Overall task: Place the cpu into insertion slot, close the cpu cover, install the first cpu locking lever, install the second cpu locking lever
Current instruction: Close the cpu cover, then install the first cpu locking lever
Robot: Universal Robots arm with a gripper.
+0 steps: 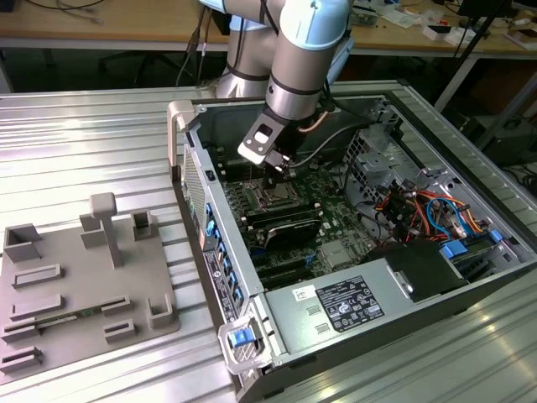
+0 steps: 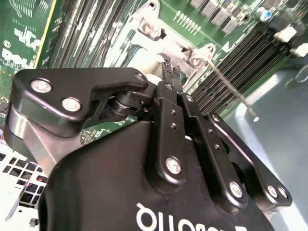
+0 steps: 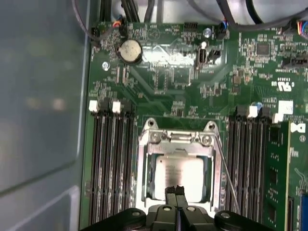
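Observation:
In the first wrist view the cpu [image 3: 179,173] lies silver side up in the insertion slot [image 3: 141,173] on the green board. The silver cpu cover [image 3: 175,140] lies down around it, and the chip shows through its cut-out. My gripper [image 3: 175,191] is shut with nothing between its fingers, its tips over the cpu's near edge. A thin locking lever [image 3: 225,168] runs along one side of the socket. In the second wrist view it sticks out free [image 2: 234,91] beside the gripper [image 2: 169,72]. In the exterior view the gripper [image 1: 277,168] hangs just above the socket [image 1: 273,198].
Long black memory slots [image 3: 111,163] flank the socket on both sides. The open case wall [image 3: 43,96] stands close by. A power supply [image 1: 352,302] and coloured cables [image 1: 419,210] fill the case's near and right parts. A grey fixture plate [image 1: 84,285] lies at the exterior view's left.

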